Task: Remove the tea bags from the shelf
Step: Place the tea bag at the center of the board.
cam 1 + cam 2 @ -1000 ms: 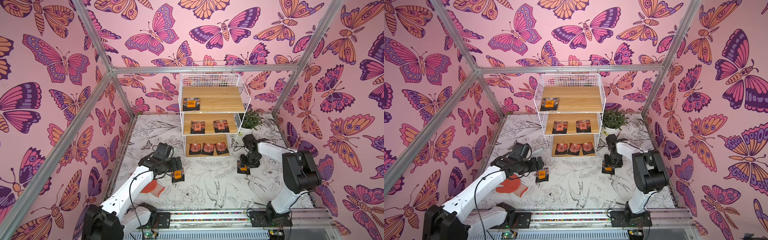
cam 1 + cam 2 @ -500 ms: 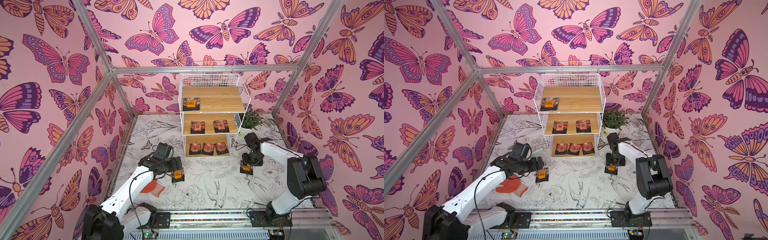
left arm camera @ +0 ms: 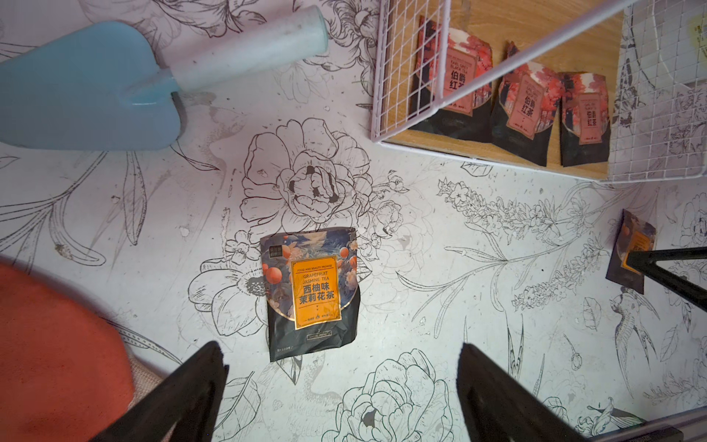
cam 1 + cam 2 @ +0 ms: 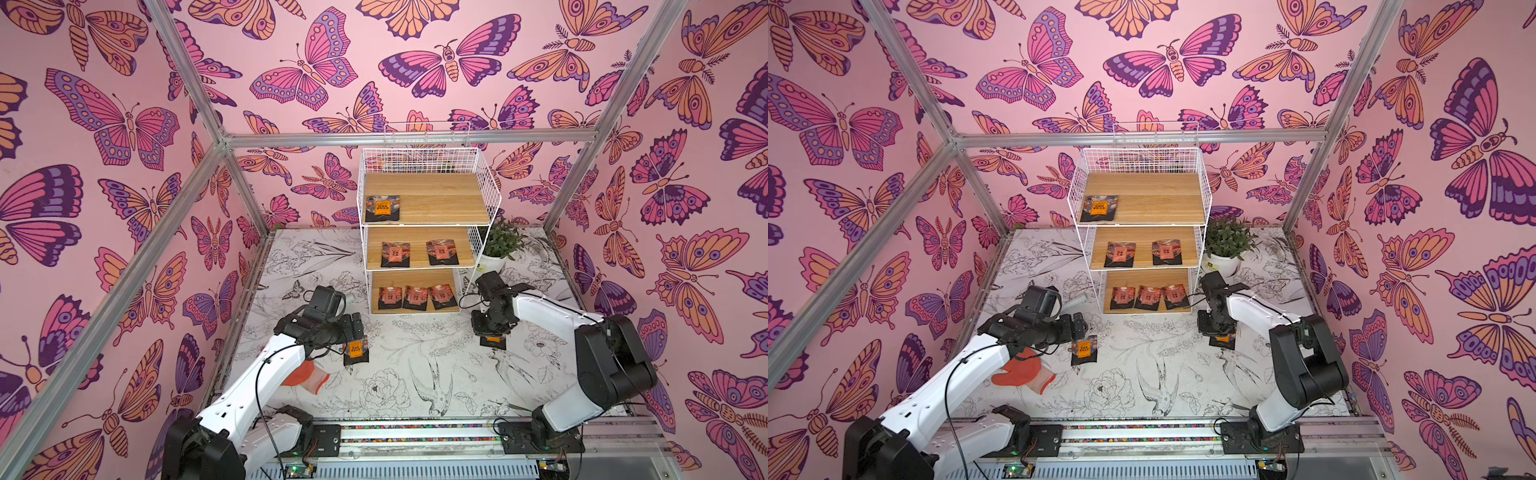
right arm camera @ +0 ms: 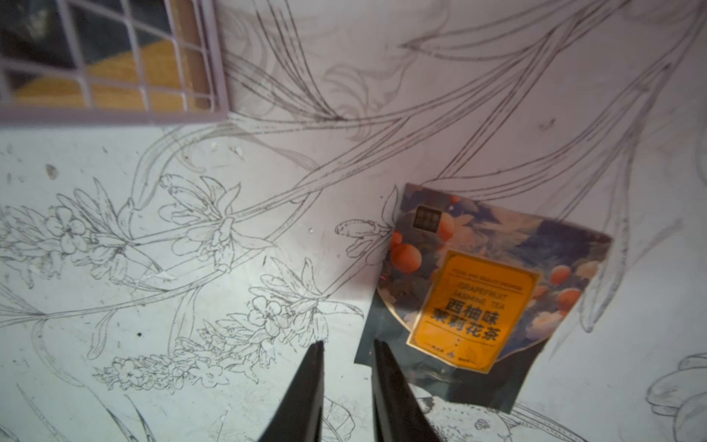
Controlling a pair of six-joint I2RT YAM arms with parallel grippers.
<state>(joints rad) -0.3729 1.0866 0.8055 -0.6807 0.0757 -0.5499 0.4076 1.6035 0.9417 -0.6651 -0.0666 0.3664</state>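
Note:
The white wire shelf holds several tea bags: one on the top board, two on the middle board, three on the bottom board. An orange-labelled tea bag lies flat on the table, and my left gripper hovers wide open just short of it. A second orange-labelled tea bag lies on the table to the right. My right gripper stands at its corner, jaws a narrow gap apart with only table between them. In both top views that gripper partly covers this bag.
An orange glove lies under my left arm. A blue scoop with a white handle lies left of the shelf's foot. A potted plant stands right of the shelf. Pink walls and metal posts close in the table.
My right gripper's jaws have narrowed from wide to a small gap, and it has shifted slightly over its tea bag. The left arm has not moved.

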